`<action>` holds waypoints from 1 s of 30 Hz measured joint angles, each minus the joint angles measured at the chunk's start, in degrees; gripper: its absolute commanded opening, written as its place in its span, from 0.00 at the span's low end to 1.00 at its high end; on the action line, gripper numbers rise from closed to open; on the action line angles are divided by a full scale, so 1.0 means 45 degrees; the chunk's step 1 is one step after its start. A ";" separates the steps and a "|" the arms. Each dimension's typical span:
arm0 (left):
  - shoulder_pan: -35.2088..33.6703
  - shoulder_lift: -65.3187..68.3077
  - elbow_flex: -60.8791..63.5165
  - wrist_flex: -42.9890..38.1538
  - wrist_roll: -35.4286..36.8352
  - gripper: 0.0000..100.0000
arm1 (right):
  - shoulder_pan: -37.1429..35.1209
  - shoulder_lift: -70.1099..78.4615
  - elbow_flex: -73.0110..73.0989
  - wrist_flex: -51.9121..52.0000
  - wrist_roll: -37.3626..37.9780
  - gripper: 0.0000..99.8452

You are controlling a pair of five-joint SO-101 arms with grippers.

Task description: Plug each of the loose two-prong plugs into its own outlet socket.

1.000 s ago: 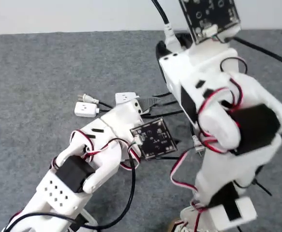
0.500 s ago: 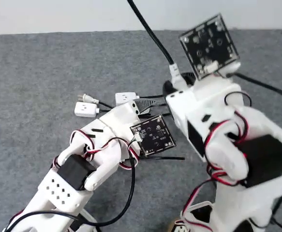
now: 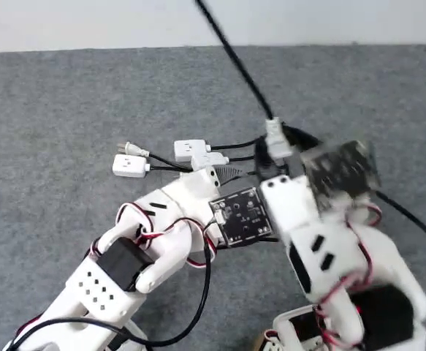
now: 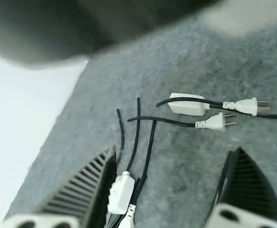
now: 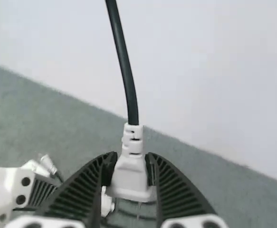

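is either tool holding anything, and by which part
The right tool grips a white plug by the sides of its body. The left tool is open and holds nothing.

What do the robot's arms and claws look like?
The left arm and right arm are chunky white plastic with black motor blocks and looping red, white and black wires. Each carries a square black circuit board. The left gripper and right gripper have black ridged fingers.

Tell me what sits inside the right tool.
The right tool clamps a white plug, black cord rising from it. Its fingers cover the plug's sides; prongs unclear.
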 measured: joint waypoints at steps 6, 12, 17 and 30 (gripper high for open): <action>0.0059 0.0000 0.0078 -0.0371 0.0000 0.35 | 0.0039 -0.2090 0.1778 -0.0899 0.0000 0.01; -0.0371 0.0000 0.1094 -0.0391 0.0059 0.35 | 0.0039 -0.2305 0.1954 -0.0957 0.0000 0.01; -0.1309 0.0000 0.1231 -0.0391 0.0195 0.35 | 0.0117 -0.2305 0.1993 -0.0957 0.0000 0.01; -0.1817 0.0000 0.1231 -0.0781 0.2559 0.35 | 0.0039 -0.2344 0.1993 -0.0039 0.0000 0.01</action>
